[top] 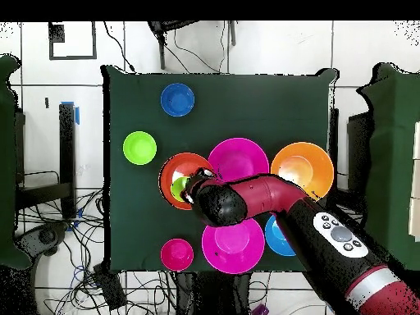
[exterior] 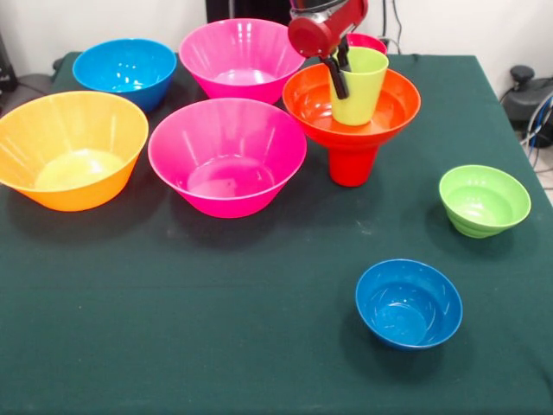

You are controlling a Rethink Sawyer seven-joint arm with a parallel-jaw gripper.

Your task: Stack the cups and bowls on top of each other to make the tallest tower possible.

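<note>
The tower stands right of the table's middle: a red cup (exterior: 352, 166) as base, mouth up, with the wide red-orange bowl (exterior: 393, 108) on it. The lime-green cup (exterior: 361, 86) stands upright inside that bowl. My gripper (exterior: 340, 69) comes down from above, its black fingers (exterior: 335, 79) astride the cup's left rim, shut on it. In the overhead view the gripper (top: 194, 185) covers part of the red-orange bowl (top: 170, 168), and the green cup (top: 179, 189) peeks out beside it.
Two big pink bowls (exterior: 226, 156) (exterior: 240, 56), a yellow-orange bowl (exterior: 71, 149) and a mid-sized blue bowl (exterior: 125, 69) stand left of the tower. A small green bowl (exterior: 484, 199) and a small blue bowl (exterior: 408, 303) sit nearer on the right. A small red bowl (exterior: 370, 41) is behind the tower.
</note>
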